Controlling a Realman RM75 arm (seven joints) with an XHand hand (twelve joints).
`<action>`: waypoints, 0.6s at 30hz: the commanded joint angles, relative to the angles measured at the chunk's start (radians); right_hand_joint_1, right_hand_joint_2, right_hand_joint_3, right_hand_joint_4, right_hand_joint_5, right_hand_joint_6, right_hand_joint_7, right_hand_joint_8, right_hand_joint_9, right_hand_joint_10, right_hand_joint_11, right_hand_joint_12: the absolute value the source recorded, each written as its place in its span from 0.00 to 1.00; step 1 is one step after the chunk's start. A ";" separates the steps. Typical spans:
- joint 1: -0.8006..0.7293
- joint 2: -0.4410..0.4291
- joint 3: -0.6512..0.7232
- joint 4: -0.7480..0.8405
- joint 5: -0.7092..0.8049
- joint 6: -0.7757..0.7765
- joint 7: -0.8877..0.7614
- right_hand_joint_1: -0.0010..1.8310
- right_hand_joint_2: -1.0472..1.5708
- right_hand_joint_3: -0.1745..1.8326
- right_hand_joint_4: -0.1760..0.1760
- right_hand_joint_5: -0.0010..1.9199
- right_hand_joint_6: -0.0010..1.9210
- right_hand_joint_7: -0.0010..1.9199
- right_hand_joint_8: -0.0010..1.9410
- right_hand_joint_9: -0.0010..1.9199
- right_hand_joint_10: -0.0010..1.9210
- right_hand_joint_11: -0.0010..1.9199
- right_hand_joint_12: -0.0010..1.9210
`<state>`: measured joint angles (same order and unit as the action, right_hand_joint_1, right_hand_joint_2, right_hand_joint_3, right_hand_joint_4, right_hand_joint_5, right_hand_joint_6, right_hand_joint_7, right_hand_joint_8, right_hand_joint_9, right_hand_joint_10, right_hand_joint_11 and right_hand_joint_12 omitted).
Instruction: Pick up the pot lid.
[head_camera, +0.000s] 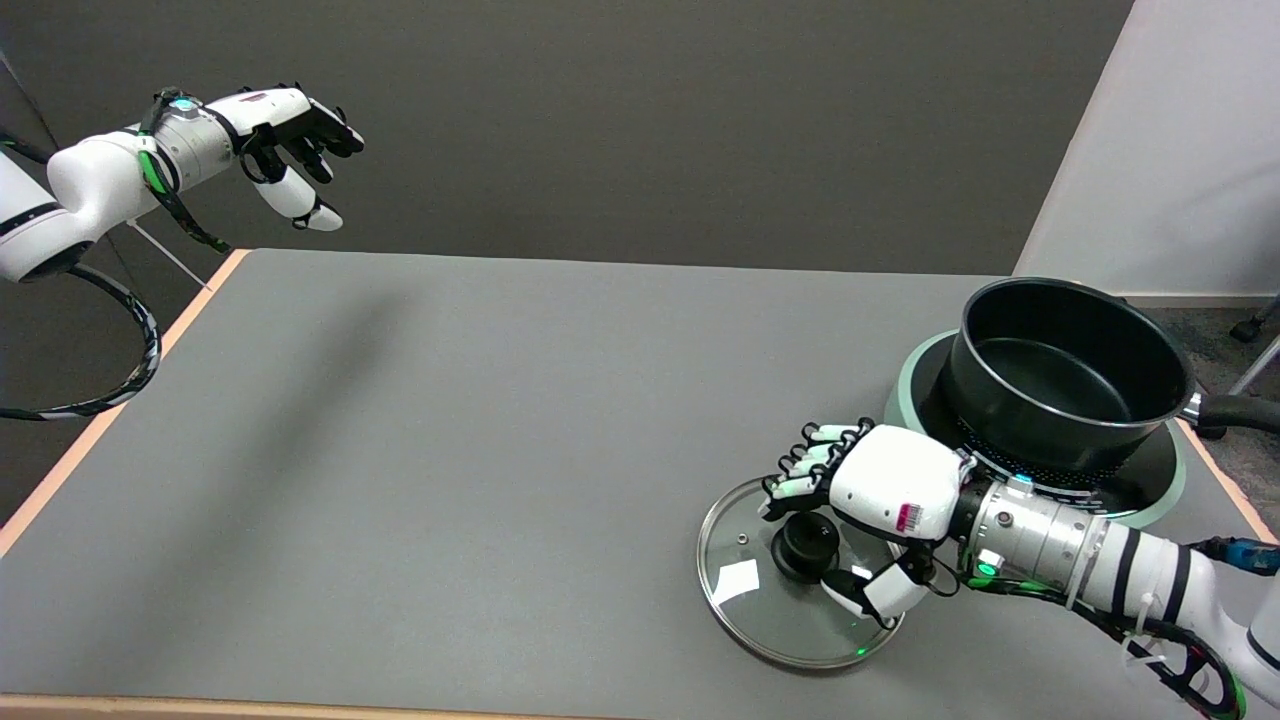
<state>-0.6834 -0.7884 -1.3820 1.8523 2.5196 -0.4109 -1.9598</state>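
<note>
A round glass pot lid (760, 600) with a metal rim and a black knob (806, 545) lies flat on the grey table near its front right. My right hand (870, 505) hovers over the lid's right part, fingers curled above and behind the knob, thumb low at the knob's near right side. The knob sits in the gap between thumb and fingers; whether any of them touches it cannot be told. Nothing is lifted.
A black pot (1070, 375) with a side handle stands on a round burner (1165, 470) at the right, just behind my right arm. The idle left hand (290, 135) hangs in the air at the upper left. The table's orange edge (110, 415) runs down the left.
</note>
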 joint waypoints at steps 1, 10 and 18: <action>-0.002 -0.001 -0.011 0.005 -0.003 0.010 -0.001 0.51 0.61 0.57 0.76 0.32 0.17 0.36 0.12 0.33 0.26 0.21 0.53; -0.006 -0.004 -0.011 0.007 -0.003 0.013 -0.001 0.52 0.61 0.56 0.78 0.33 0.18 0.38 0.13 0.34 0.27 0.21 0.53; -0.007 -0.004 -0.011 0.007 -0.003 0.013 -0.001 0.51 0.61 0.55 0.79 0.35 0.21 0.39 0.14 0.35 0.28 0.22 0.55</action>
<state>-0.6875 -0.7904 -1.3907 1.8568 2.5168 -0.4019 -1.9608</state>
